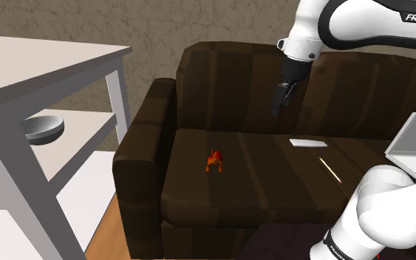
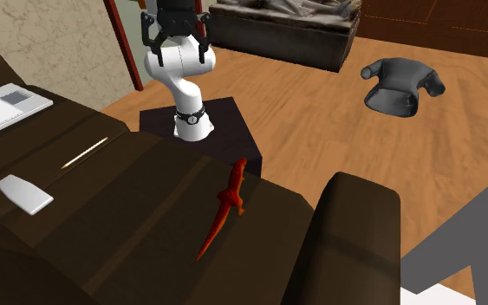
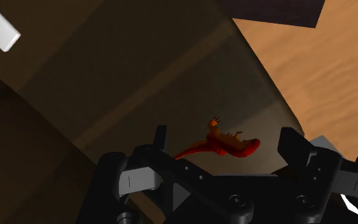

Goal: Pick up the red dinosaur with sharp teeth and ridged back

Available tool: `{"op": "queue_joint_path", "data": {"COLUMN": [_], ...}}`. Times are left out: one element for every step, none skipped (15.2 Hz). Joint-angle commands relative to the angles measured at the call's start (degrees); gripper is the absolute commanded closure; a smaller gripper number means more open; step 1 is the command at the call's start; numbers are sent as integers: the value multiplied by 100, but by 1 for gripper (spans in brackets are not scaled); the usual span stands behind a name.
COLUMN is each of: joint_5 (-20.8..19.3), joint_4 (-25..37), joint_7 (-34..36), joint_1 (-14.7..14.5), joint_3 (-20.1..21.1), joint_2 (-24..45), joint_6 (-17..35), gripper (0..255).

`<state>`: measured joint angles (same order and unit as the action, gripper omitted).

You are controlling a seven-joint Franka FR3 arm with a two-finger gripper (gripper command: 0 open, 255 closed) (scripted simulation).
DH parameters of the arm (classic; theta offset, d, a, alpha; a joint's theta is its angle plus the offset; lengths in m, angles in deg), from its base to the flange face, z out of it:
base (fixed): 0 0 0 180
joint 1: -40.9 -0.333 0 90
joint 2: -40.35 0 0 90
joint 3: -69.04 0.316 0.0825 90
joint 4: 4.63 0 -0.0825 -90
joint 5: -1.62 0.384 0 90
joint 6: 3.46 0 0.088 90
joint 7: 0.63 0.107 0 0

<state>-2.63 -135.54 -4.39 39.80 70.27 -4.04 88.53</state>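
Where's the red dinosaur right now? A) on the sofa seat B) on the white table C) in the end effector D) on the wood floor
A: the red dinosaur lies on the brown sofa seat, and the open end effector hangs clear of it.

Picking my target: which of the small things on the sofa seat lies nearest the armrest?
The red dinosaur. The white flat slab and the thin pale stick lie farther from that armrest.
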Motion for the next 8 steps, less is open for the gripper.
{"op": "queue_joint_path", "data": {"joint_5": [0, 34, 67, 96, 122, 144, 162, 174], "joint_4": [0, -104, -199, -283, -357, -420, -473, -516], "joint_7": [0, 205, 409, 613, 817, 1022, 1227, 1433], "joint_1": [0, 24, 50, 77, 105, 132, 164, 196], "joint_3": [0, 99, 198, 298, 398, 497, 597, 696], "joint_2": [0, 71, 154, 247, 351, 467, 593, 729], "joint_6": [0, 172, 345, 518, 691, 865, 1037, 1209], "gripper": [0, 0, 0, 0, 0, 0, 0, 0]}}
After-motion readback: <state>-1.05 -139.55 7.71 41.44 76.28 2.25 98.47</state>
